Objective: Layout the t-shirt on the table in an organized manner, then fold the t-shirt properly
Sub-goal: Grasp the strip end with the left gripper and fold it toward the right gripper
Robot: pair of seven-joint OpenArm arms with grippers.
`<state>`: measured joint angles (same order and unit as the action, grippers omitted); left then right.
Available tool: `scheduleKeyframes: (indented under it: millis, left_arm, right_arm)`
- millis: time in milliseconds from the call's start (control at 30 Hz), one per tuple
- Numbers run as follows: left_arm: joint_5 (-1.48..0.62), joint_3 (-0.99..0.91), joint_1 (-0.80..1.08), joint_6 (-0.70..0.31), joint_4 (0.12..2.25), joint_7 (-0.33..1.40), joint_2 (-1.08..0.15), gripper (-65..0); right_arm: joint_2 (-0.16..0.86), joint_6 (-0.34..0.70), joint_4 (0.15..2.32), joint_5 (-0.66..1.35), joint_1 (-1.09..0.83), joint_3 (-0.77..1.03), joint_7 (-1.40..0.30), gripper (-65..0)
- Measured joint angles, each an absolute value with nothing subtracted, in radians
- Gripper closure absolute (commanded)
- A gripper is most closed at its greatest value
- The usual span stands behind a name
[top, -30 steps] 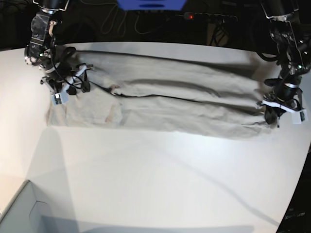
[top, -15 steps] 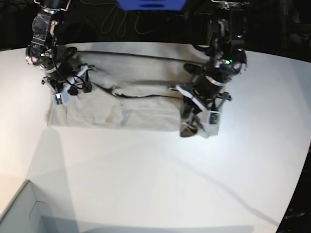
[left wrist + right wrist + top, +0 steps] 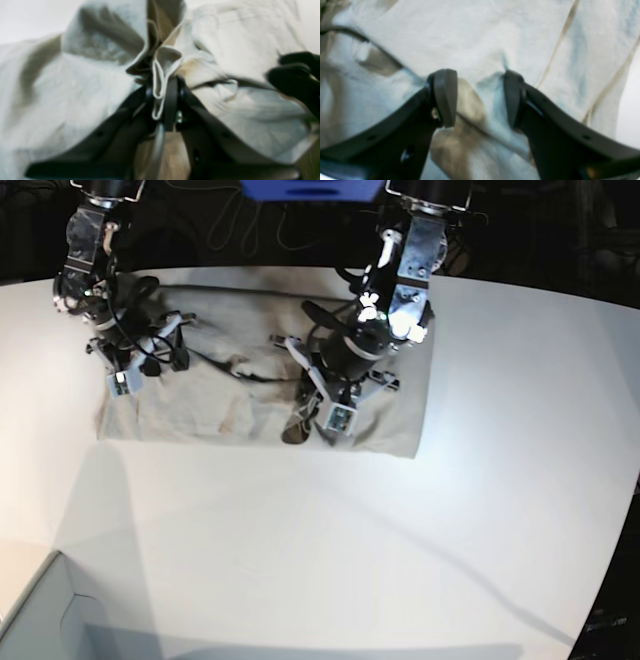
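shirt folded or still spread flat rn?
Mid-fold: the t-shirt is doubled over itself, and the left claw pinches a bunched edge above it.

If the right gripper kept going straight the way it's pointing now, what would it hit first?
Most likely the t-shirt: the open right gripper points down at a slant into the cloth spread right beneath its fingertips.

The right gripper (image 3: 480,97) stands with its two dark jaws spread apart, reaching up from six o'clock. Between them a soft ridge of the t-shirt (image 3: 470,42) rises, its pale cloth filling nearly everything around. Two long seam lines run from one o'clock down toward four. A sliver of the table (image 3: 631,100) shows at three o'clock.
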<state>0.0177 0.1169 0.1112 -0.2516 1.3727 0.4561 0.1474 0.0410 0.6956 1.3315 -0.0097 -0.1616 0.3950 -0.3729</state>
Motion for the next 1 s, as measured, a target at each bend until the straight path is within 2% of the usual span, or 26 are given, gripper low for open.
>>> scheduleKeyframes:
  millis: [100,500,633,700,867,1000]
  left_arm:
    - [0.017,0.182,0.104,-0.209,1.372,0.453,0.145,0.0]
    - [0.01,0.261,0.049,-0.198,1.288,0.453,0.145,0.0]
    - [-0.083,0.337,0.004,-0.187,1.275,0.457,0.14,-0.6]
    - [-0.106,0.343,-0.006,-0.198,1.274,0.455,0.15,-5.6]
    - [-0.113,0.343,0.008,-0.194,1.241,0.459,0.143,-28.4]
    - [-0.114,0.344,0.011,-0.194,1.249,0.453,0.143,-36.9]
  right_arm:
    - [0.041,0.695,1.332,-0.01,-0.162,0.395,-0.373,-30.2]
    - [0.041,0.696,1.333,-0.01,-0.161,0.395,-0.374,-30.6]
    - [0.04,0.698,1.38,-0.031,-0.165,0.394,-0.418,-30.6]
    - [0.035,0.699,1.449,-0.043,-0.182,0.394,-0.433,-30.6]
    - [0.038,0.699,1.66,-0.031,-0.208,0.397,-0.424,-30.6]
    - [0.002,0.699,1.755,-0.025,-0.276,0.419,-0.429,-30.7]
